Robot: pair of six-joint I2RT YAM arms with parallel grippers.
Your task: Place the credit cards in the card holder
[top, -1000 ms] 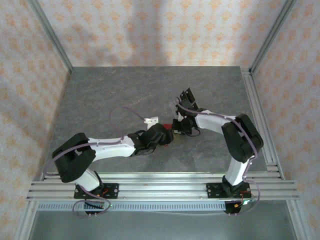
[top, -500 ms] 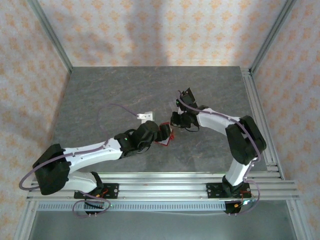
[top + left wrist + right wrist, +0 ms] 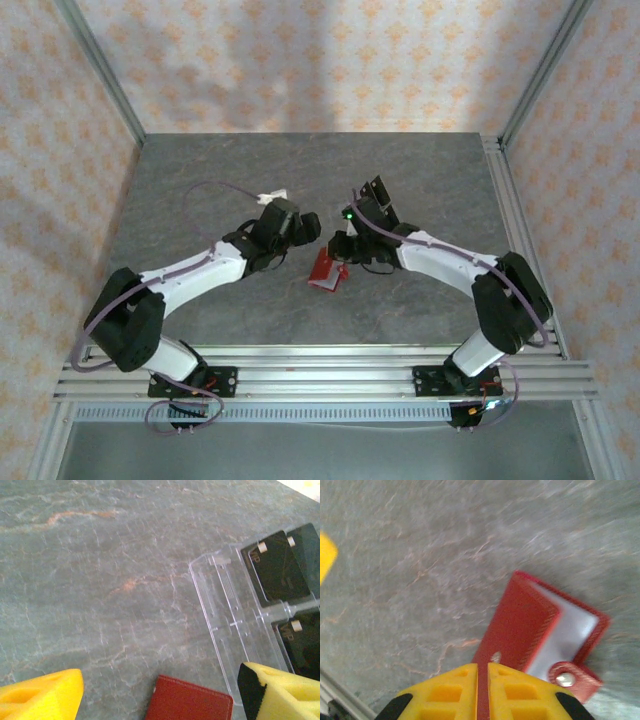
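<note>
Nearest the arm bases, the red card holder (image 3: 325, 270) is at the middle of the counter (image 3: 200, 190), partly open, with its pale lining and a snap tab showing. It rests on the counter. The right end effector (image 3: 482, 672) is pressed together above the card holder, not gripping it. Just beyond, the left end effector (image 3: 156, 692) hangs spread and holds nothing. Farther off lies a clear plastic tray (image 3: 225, 610), with dark credit cards (image 3: 277, 565) flat in its compartments.
</note>
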